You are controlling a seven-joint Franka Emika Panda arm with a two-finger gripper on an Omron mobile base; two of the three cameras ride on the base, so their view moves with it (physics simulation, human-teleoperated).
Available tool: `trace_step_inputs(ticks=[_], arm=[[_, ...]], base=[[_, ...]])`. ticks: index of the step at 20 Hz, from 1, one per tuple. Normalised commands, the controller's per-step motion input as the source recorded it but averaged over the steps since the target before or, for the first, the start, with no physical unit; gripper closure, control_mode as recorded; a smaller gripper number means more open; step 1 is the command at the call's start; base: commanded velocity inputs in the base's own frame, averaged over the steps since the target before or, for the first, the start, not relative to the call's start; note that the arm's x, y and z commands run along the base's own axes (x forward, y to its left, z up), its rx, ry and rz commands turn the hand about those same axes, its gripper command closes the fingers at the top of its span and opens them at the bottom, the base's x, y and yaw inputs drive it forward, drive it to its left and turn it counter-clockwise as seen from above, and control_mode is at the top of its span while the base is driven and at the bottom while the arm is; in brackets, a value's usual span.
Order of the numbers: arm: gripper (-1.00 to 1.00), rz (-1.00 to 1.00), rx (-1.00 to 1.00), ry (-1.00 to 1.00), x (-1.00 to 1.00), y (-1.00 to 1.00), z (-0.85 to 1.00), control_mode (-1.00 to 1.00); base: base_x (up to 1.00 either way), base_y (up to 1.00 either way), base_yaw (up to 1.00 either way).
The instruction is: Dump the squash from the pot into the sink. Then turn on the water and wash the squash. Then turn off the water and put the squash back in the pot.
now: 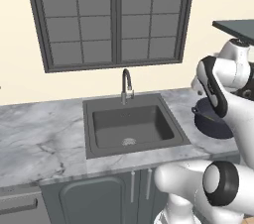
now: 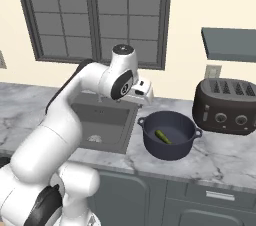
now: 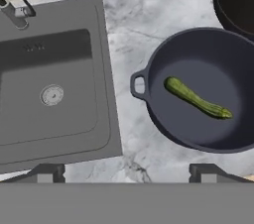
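the squash lies loose on the floor of the pot, which stands on the marble bench just beside the right rim of the sink, so the dumping step looks not yet begun. the tool hangs above the strip of bench between sink and pot with its jaws spread wide and nothing between them. the likely trouble: the pot is wide and offers only small side handles, so a pinch on the near handle could slip or let the pot swing when lifted; tipping it short of the basin would roll the slim squash onto the bench rather than into the sink, and the faucet stands at the back rim where a swung pot might knock it. the hand view gives the squash's exact lie and the handle facing the sink; the right base view adds the black toaster close behind the pot, and the left base view shows the whole basin with its drain, while the arm covers much of the pot there.
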Motion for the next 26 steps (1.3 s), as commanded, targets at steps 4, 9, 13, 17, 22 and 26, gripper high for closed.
trace_step_inputs(ticks=[4,9,13,17,22,26], arm=[[-1.00,-0.01,0.00,0.04,0.07,-0.01,-0.41,-1.00],[-1.00,0.00,0.00,0.00,0.03,0.00,-0.48,-1.00],[-1.00,0.00,0.00,0.00,0.12,0.00,-0.40,-1.00],[-1.00,0.00,0.00,-0.01,0.23,0.00,-0.33,-1.00],[-1.00,-0.01,0.00,0.00,0.29,0.00,-0.28,-1.00],[-1.00,-0.02,0.00,0.00,0.31,-0.01,-0.19,-1.00]], base=[[0.00,0.00,0.00],[0.00,0.00,0.00],[0.00,0.00,0.00],[0.00,0.00,0.00],[0.00,0.00,0.00],[0.00,0.00,0.00]])
